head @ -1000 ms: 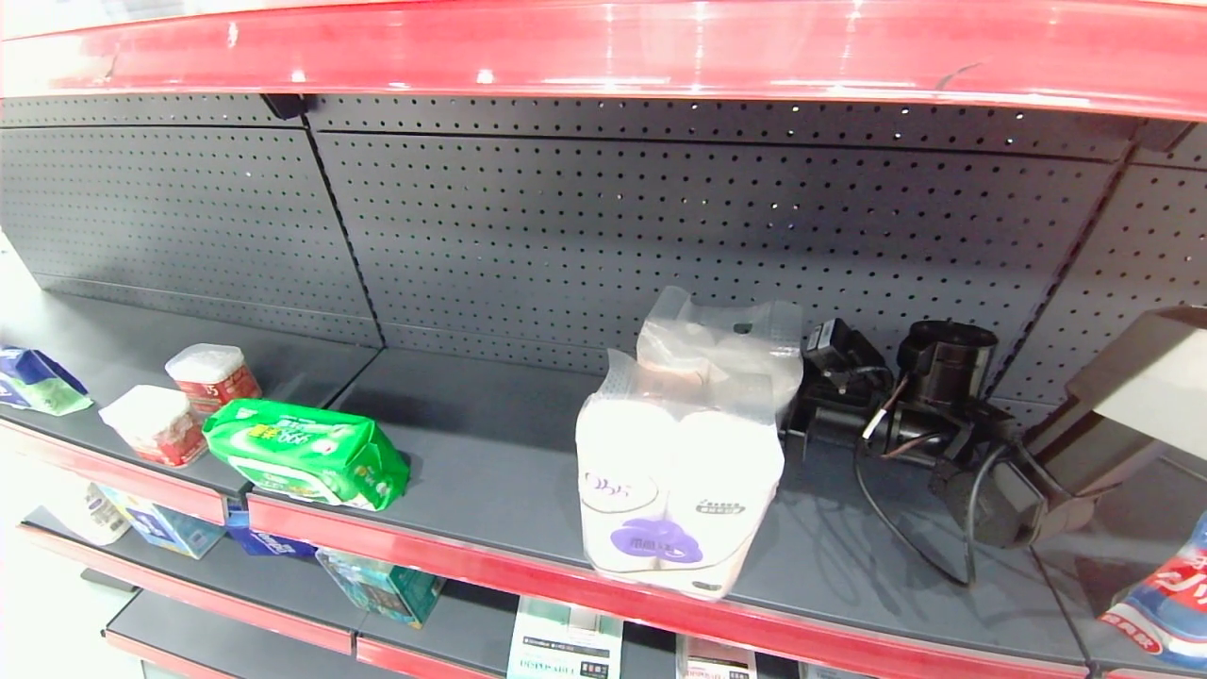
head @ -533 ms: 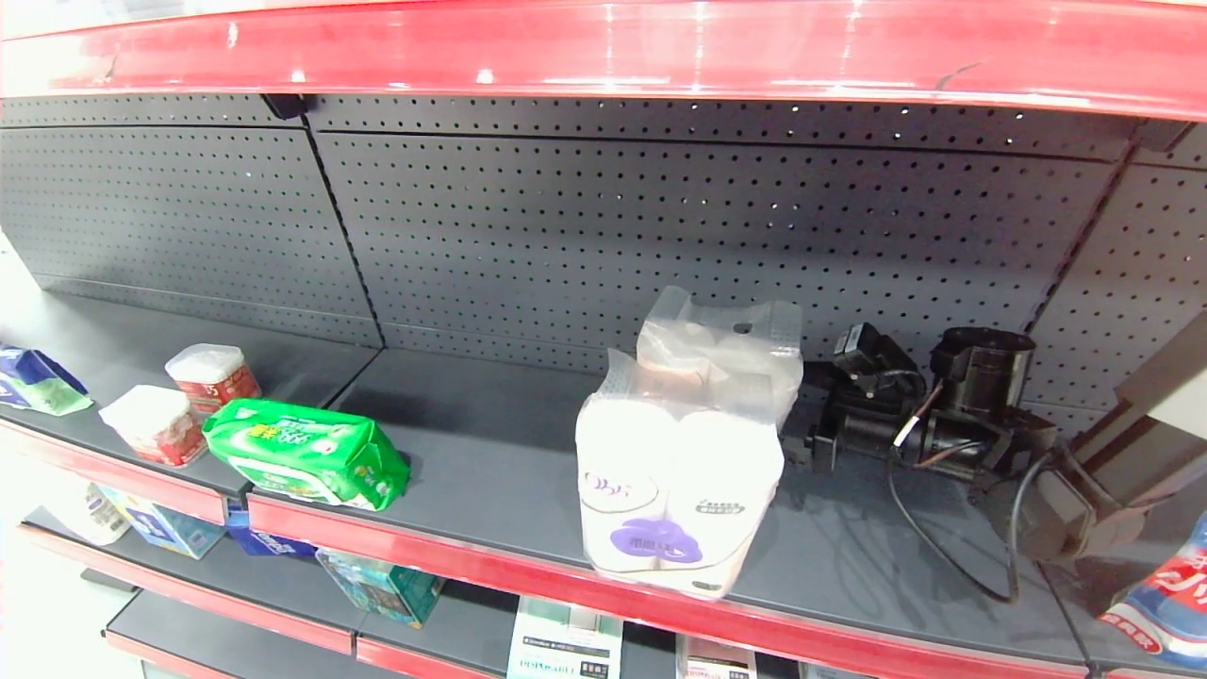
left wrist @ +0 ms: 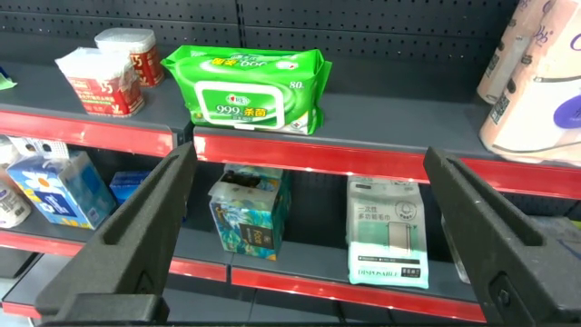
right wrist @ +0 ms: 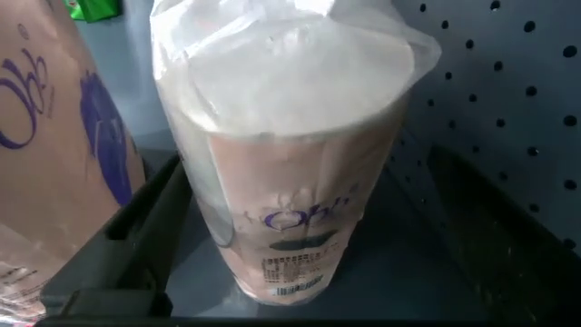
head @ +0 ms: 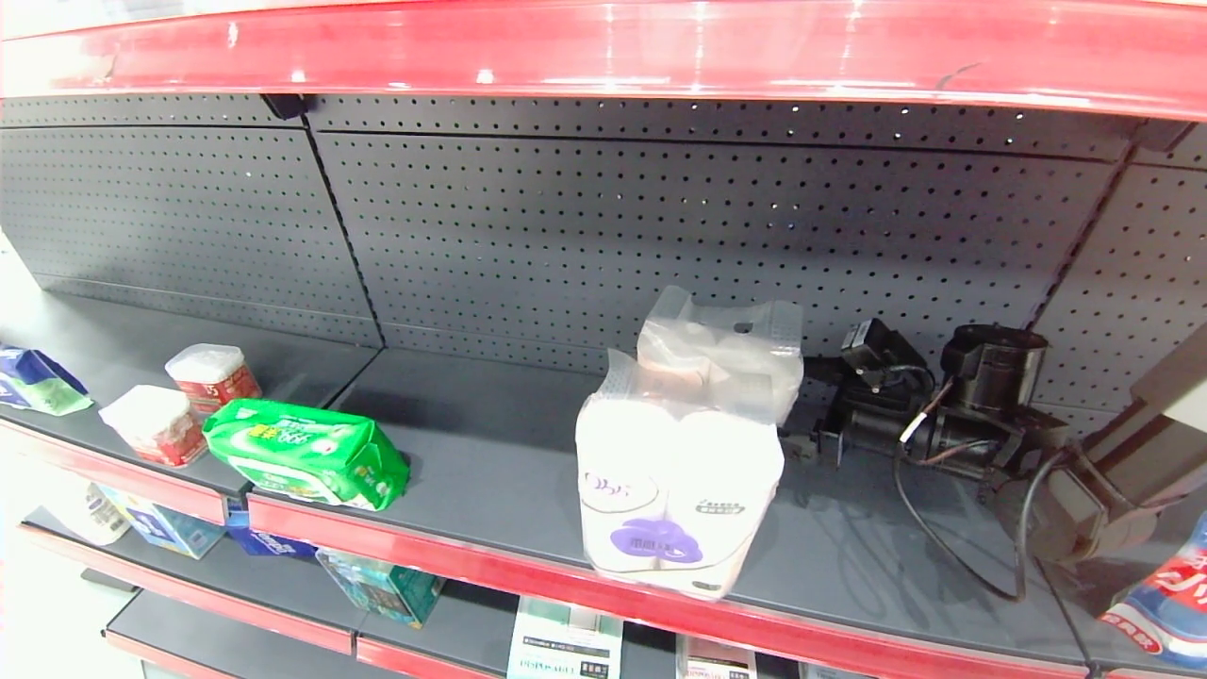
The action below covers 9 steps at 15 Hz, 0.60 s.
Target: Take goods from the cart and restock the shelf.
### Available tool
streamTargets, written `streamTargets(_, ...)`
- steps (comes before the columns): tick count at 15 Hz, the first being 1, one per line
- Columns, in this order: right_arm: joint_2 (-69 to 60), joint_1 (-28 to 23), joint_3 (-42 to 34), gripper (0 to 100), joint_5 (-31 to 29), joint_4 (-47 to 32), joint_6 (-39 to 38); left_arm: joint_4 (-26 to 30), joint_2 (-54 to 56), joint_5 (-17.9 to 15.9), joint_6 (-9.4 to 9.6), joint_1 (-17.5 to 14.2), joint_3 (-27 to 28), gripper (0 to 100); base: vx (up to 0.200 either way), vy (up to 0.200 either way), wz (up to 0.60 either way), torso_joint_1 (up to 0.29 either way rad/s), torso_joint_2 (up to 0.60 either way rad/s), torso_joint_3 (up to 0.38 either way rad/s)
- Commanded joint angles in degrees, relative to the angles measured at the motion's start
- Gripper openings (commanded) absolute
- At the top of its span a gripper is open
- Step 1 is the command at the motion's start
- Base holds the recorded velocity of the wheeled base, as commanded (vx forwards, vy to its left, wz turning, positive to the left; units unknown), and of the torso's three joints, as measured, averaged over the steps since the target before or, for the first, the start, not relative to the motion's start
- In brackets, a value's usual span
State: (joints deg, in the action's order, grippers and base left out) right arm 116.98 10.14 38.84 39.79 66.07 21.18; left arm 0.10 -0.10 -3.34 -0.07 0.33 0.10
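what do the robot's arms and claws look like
The right arm has a pale grey link, then black rounded joints, with a black cable looping beneath and a thin red-and-white wire. Both the left claw and right claw have long, flat, dark fingers.

a green wipes pack [head: 306, 464] is lying flat with its flap label facing outward. just left of the pack a front tub [head: 153, 424] and a rear tub [head: 213, 376], both red-labelled with white lids, are standing upright. further left of it a blue and green packet [head: 36, 380] is resting. below the pack a teal box [head: 382, 585] is standing, with a white and green packet [head: 564, 649] sitting to the box's right and blue packs [head: 160, 528] to its left. far right of the pack a red and blue bag [head: 1165, 589] is lying.
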Motion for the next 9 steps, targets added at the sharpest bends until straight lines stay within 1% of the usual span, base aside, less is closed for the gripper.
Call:
streamTargets(1, 0.0, -0.04, 0.1, 100, -0.06, 0.02, 0.01, -0.01, 0.01, 0.0, -0.01, 0.02, -0.01, 100, 0.0, 0.0, 0.0, 0.0, 0.0, 0.0)
streamTargets(3, 0.18, -0.12, 0.1, 100, -0.33, 0.02, 0.01, -0.01, 0.01, 0.0, -0.01, 0.02, -0.01, 100, 0.0, 0.0, 0.0, 0.0, 0.0, 0.0)
streamTargets(5, 0.35, -0.12, 0.1, 100, -2.17, 0.02, 0.01, -0.01, 0.01, 0.0, -0.01, 0.02, -0.01, 100, 0.0, 0.0, 0.0, 0.0, 0.0, 0.0)
streamTargets(9, 0.35, -0.12, 0.27, 100, -2.26, 0.02, 0.01, -0.01, 0.01, 0.0, -0.01, 0.02, -0.01, 100, 0.0, 0.0, 0.0, 0.0, 0.0, 0.0)
